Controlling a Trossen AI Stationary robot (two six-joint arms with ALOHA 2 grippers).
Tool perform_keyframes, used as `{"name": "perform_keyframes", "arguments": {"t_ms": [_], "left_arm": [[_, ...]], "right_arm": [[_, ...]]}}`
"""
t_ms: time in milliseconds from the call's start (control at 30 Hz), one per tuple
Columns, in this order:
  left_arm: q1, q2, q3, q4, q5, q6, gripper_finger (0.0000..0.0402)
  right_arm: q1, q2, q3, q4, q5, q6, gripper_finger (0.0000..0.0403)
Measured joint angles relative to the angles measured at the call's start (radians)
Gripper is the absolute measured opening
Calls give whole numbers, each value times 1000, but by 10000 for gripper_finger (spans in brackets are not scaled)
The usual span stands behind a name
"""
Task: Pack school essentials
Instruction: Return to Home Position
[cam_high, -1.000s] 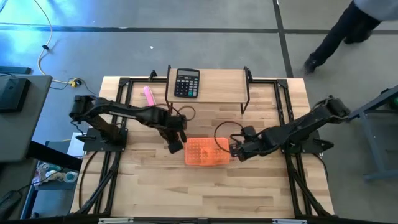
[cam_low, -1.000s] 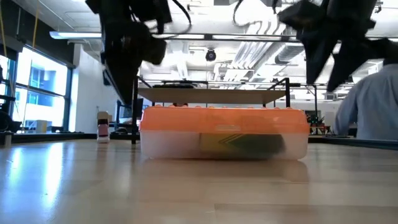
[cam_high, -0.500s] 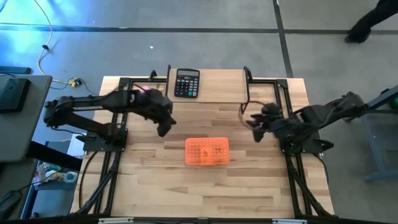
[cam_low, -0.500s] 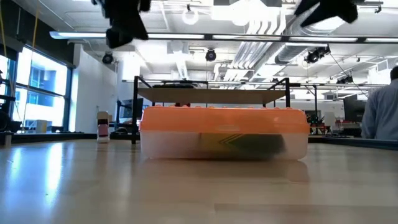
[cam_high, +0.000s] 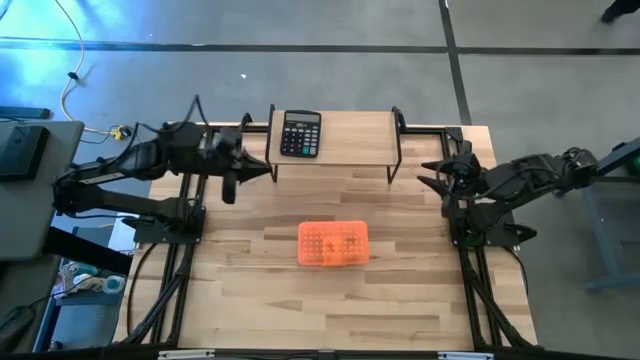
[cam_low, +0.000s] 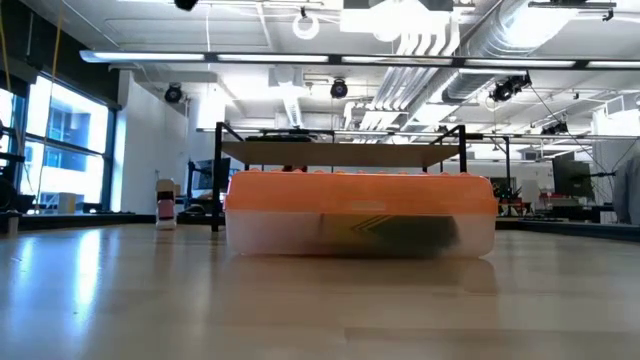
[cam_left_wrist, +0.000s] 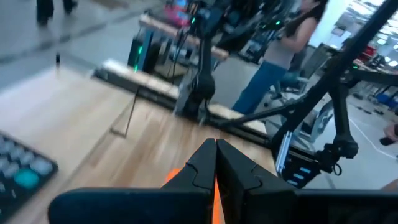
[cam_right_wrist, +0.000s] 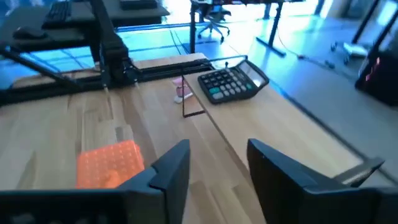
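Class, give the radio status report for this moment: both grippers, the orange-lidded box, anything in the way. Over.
Left gripper shut, right gripper open, each on its own side. Orange-lidded clear plastic box closed, midway between them. Nothing touching it.

Box (cam_high: 333, 243) lies before calculator (cam_high: 300, 133) (atop shelf (cam_high: 352, 140)).

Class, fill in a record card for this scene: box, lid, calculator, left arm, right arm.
Box: orange supply box, mid-table on the wooden table
Lid: shut; contents unclear through the clear base
Calculator: black calculator on the raised shelf, apart from the box
Left arm: left gripper shut, empty, beside the shelf's left end
Right arm: right gripper open, empty, beside the shelf's right end
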Motion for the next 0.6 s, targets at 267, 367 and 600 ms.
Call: {"name": "perform_keyframes", "arguments": {"t_ms": [267,367,600], "left_arm": [[-1,-65,0,21,-21,117,0],[-6,-77,0,21,-60,129,0],[-60,-79,0,20,-112,162,0]], "right_arm": [[0,-88,0,-3,-106,-155,12],[0,-109,-1,-9,-114,-161,20],[0,-153,-209,193,-148,-240,6]]}}
